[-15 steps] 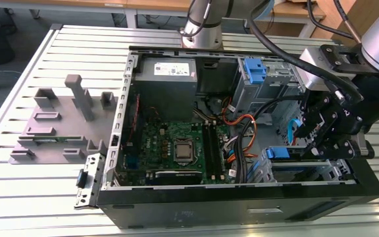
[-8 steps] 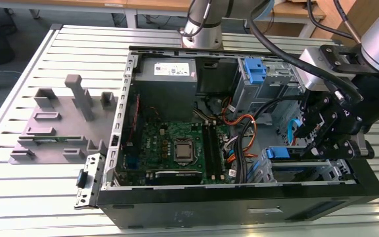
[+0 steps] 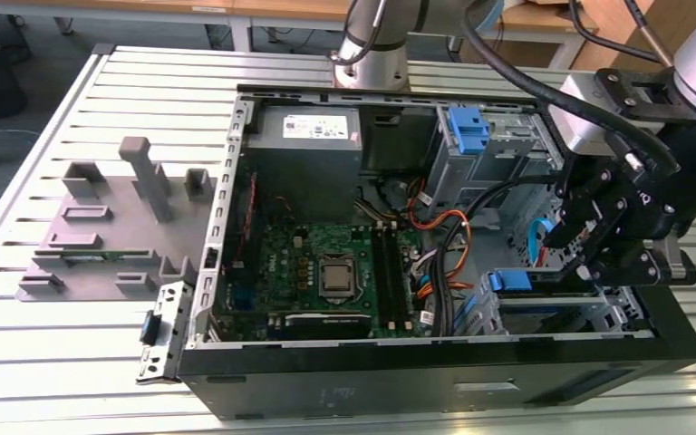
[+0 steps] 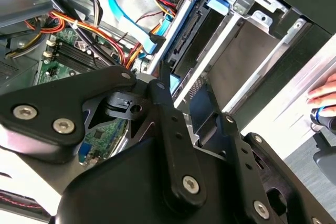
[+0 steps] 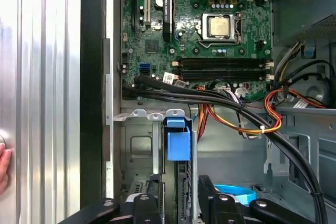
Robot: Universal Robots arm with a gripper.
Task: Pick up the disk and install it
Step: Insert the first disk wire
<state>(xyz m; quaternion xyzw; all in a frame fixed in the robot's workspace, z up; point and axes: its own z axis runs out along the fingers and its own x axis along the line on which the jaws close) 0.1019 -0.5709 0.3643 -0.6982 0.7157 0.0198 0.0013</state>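
Note:
The disk [image 5: 178, 140] stands on edge in the metal drive cage [image 5: 134, 145] at the front corner of the open computer case, with its blue carrier tab uppermost. My gripper [image 5: 181, 182] straddles it from above, one black finger on each flat side, open around the disk. In the second wrist view the disk [image 4: 197, 30] runs down into the cage and its upper edge sits between the fingers of my gripper [image 4: 193, 95]. In the exterior view my gripper [image 3: 578, 263] hangs over the case's right end, beside the disk's blue tab [image 3: 511, 281].
A grey power supply box [image 3: 305, 127] and another blue bracket [image 3: 467, 127] sit at the case's far side. The motherboard [image 3: 323, 263] lies in the middle. Orange and black cables [image 5: 236, 103] run close to the cage. A grey fixture [image 3: 119, 217] stands on the table. A person's hand [image 4: 323, 95] rests nearby.

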